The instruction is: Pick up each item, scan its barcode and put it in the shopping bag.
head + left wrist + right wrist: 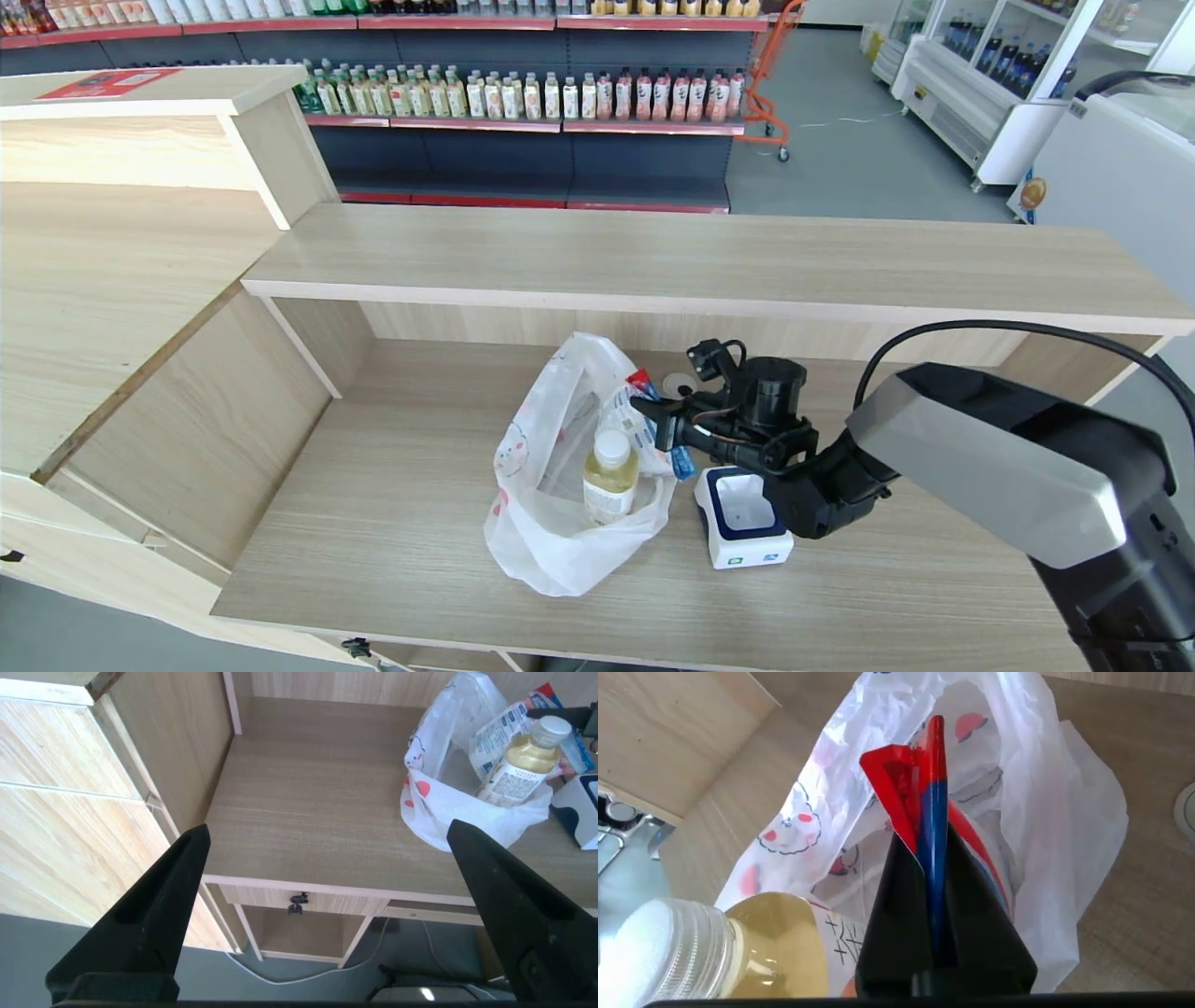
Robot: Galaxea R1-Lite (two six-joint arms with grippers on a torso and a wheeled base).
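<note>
A white plastic shopping bag (pixel 551 485) stands open on the lower counter, with a bottle of yellow drink (pixel 611 471) upright inside it. My right gripper (pixel 658 425) is at the bag's right rim, shut on a red, blue and white snack packet (pixel 633 411) that hangs over the opening. In the right wrist view the black fingers pinch the packet (pixel 926 803) edge-on above the bag (pixel 1046 812), with the bottle (pixel 738 952) close by. My left gripper (pixel 336 905) hangs open off the counter's front left edge, holding nothing; the bag (pixel 439 803) lies well beyond it.
A white and blue barcode scanner (pixel 740 518) sits just right of the bag, under my right wrist. A small white disc (pixel 677 383) lies behind the gripper. A raised wooden shelf (pixel 653 261) runs along the back, and a side wall (pixel 196 420) closes the left.
</note>
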